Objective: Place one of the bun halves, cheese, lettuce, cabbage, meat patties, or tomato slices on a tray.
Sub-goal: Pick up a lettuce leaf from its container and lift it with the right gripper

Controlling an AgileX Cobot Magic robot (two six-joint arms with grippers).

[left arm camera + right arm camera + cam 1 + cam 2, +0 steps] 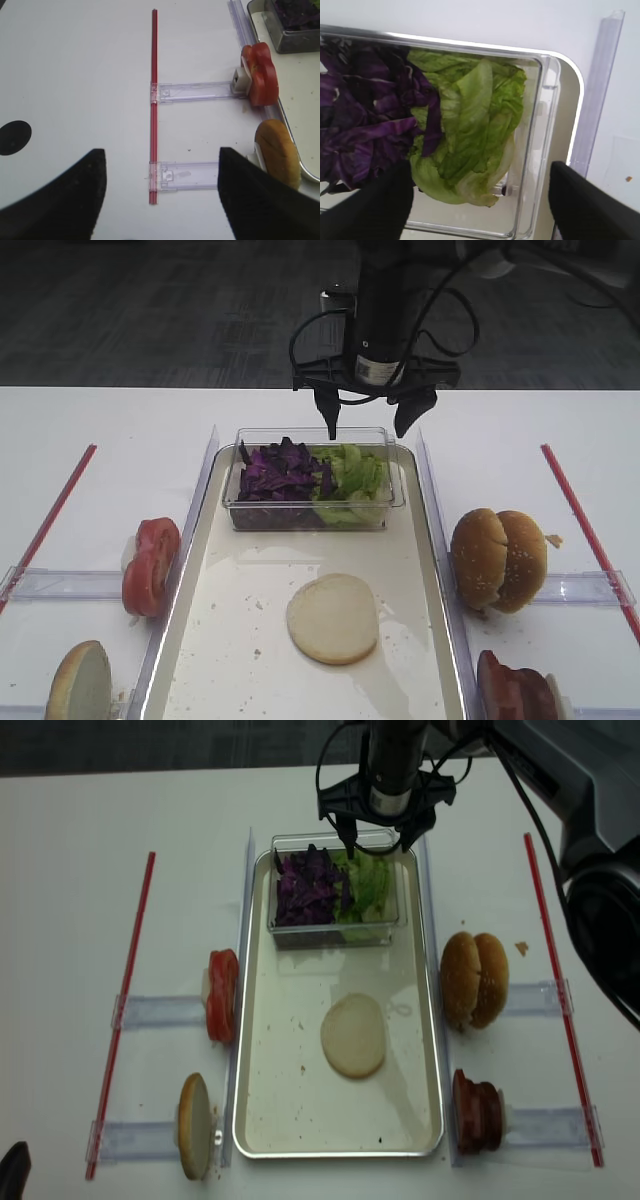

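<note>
A bun half (332,618) lies cut face up on the cream tray (230,640). At the tray's far end a clear box (312,522) holds purple cabbage (280,472) on the left and lettuce (352,480) on the right. My right gripper (368,425) hangs open just above the box, and its fingers straddle the lettuce (470,130) without touching it. My left gripper (160,200) is open over bare table left of the tray. Cheese is out of view.
Tomato slices (150,565) and a bun half (80,682) stand on clear holders left of the tray. Two bun halves (498,558) and meat patties (515,690) stand on its right. Red strips (50,515) (588,530) run along both sides.
</note>
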